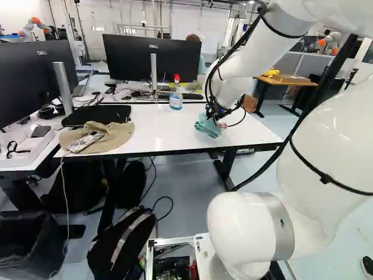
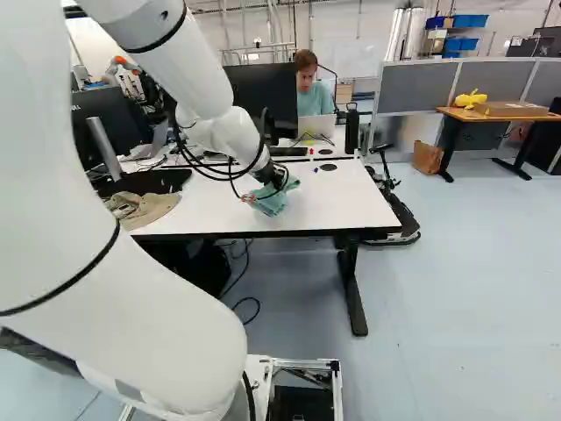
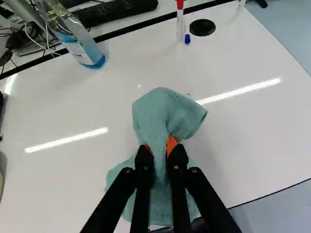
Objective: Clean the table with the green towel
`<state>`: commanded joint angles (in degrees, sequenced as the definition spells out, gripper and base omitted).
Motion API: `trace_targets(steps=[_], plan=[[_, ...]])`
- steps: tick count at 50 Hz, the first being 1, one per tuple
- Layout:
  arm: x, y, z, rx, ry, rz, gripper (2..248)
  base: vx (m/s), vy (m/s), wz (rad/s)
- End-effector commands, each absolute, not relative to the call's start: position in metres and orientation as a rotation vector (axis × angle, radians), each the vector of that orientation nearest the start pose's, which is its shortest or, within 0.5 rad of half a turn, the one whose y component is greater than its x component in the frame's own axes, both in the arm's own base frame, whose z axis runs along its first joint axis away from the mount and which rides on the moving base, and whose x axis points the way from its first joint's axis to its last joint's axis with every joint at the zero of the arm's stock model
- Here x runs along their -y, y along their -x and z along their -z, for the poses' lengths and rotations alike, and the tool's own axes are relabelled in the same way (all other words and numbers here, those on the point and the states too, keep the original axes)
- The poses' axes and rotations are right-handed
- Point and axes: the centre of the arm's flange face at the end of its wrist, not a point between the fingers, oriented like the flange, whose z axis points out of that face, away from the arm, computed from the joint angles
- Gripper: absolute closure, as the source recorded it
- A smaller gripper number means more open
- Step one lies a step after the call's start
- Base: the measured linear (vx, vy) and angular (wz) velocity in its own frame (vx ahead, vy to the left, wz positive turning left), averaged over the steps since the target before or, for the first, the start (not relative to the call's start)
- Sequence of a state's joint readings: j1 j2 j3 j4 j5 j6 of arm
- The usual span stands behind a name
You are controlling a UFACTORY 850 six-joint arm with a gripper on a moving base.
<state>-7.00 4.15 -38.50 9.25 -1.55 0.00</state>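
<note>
One white robot arm (image 1: 306, 163) rises from the base and reaches ahead over a long white table (image 1: 166, 128); clock directions below are as each named view shows them, twelve being straight ahead. In the left base view, taking the green towel (image 1: 208, 125) as the centre of the dial, a dark monitor (image 1: 152, 58) stands at about eleven o'clock and a second monitor (image 1: 35, 76) between nine and ten. A flat black slab (image 1: 98, 115) lies near nine o'clock, and just nearer the base, also around nine, is a tan hat (image 1: 113, 139) on the tabletop. The towel is on the table's right-hand part, bunched in the black gripper (image 1: 217, 118). In the wrist view the gripper (image 3: 158, 145) is clenched on the towel, its orange pads (image 3: 171, 144) pinching the cloth from two sides; one fold flops out toward twelve and one o'clock, the rest spreads under the fingers toward six. From the fingertips, a clear bottle of blue liquid (image 3: 85, 48) stands at eleven o'clock. A round black disc (image 3: 202, 27) sits between twelve and one, with a red-ended clear tube (image 3: 180, 24) just beside it. Smallest are a phone (image 1: 85, 142) on the hat and a blue cap (image 3: 187, 39) beside the tube.
</note>
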Motion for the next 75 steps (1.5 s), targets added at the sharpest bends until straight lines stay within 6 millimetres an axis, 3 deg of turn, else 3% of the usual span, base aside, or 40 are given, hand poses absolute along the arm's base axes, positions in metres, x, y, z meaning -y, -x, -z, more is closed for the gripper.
trace_targets(steps=[50, 59, 75], plan=[[0.082, -0.529, -0.474, -0.458, 2.892, 1.121, 204, 0.0, 0.0, 0.0], [0.088, -0.548, -0.466, -0.466, 2.896, 1.112, 204, 0.0, 0.0, 0.0], [0.089, -0.555, -0.447, -0.47, 2.913, 1.064, 204, 0.0, 0.0, 0.0]])
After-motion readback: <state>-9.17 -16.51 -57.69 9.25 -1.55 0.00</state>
